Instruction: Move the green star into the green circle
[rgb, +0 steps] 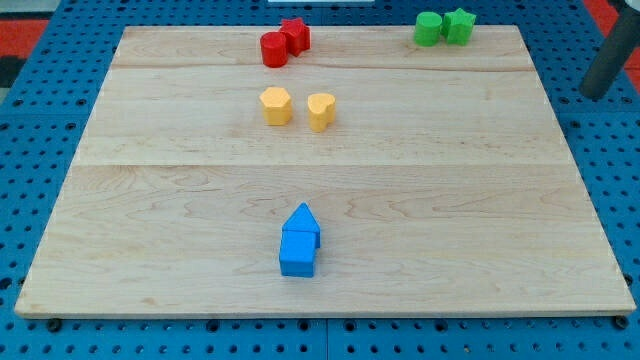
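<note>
My rod (610, 62) shows only as a dark slanted bar at the view's right edge, off the wooden board (320, 190), over the blue pegboard (600, 150); its lower end looks to finish near there, but I cannot tell exactly where my tip touches down, so I give no point for it. I carry no gripper, so there is nothing to open or close.

The green star (460, 25) sits at the board's far edge, about one o'clock from the board's centre, and it touches the green circle (429, 28), which lies at its nine o'clock side. My rod stands at roughly three o'clock from this pair, well apart from them.

At twelve o'clock from the centre, the red star (295, 35) touches the red cylinder (274, 49). Just below them the yellow hexagon (276, 105) and the yellow heart (321, 110) stand near each other, apart. At six o'clock the blue pointed block (302, 222) touches the blue cube (298, 255)
</note>
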